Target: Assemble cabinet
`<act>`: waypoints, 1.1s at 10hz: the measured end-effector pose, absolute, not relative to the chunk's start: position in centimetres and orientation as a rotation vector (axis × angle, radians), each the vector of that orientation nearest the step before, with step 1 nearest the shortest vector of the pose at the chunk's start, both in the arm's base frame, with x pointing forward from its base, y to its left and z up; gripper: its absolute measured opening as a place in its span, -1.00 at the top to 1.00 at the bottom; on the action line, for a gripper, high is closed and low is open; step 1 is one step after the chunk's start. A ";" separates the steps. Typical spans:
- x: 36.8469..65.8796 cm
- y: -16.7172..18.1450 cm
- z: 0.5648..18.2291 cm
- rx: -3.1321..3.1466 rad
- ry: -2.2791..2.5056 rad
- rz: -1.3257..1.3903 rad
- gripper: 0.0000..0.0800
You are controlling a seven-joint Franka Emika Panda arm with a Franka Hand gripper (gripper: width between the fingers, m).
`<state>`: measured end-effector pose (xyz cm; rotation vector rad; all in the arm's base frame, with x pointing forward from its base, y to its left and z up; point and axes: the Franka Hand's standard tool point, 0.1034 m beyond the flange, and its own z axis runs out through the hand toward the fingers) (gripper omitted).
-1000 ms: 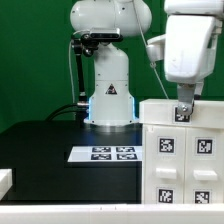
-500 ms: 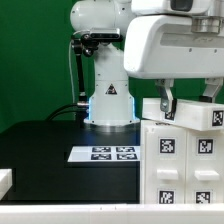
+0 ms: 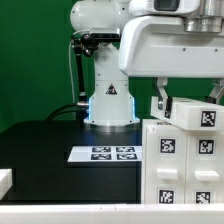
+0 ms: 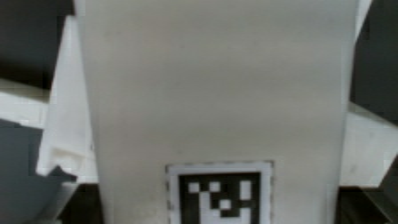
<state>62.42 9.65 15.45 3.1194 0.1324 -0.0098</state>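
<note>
The cabinet (image 3: 185, 170) is a large white box with tagged square panels at the exterior view's right, on the black table. A white tagged panel (image 3: 195, 113) sits tilted just above its top edge. My gripper (image 3: 188, 103) straddles this panel from above, one finger (image 3: 160, 101) on each side, and looks shut on it. In the wrist view the panel (image 4: 214, 90) fills the picture, with its tag (image 4: 222, 192) near the jaws. The fingertips show at the bottom corners there.
The marker board (image 3: 105, 153) lies flat on the black table in front of the robot base (image 3: 108, 100). A small white piece (image 3: 5, 181) sits at the exterior view's left edge. A white strip (image 3: 80, 209) runs along the table's front.
The wrist has turned well under a quarter turn, so the hand now faces broadside. The fingers are still around the white panel, which now sits tilted above the cabinet.
</note>
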 end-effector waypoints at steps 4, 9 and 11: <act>62.0 9.3 15.2 3.094 -0.829 -0.026 -0.38; 62.1 9.2 15.3 2.927 -1.328 -0.052 -0.38; 62.2 8.9 15.3 2.797 -1.607 -0.066 -0.38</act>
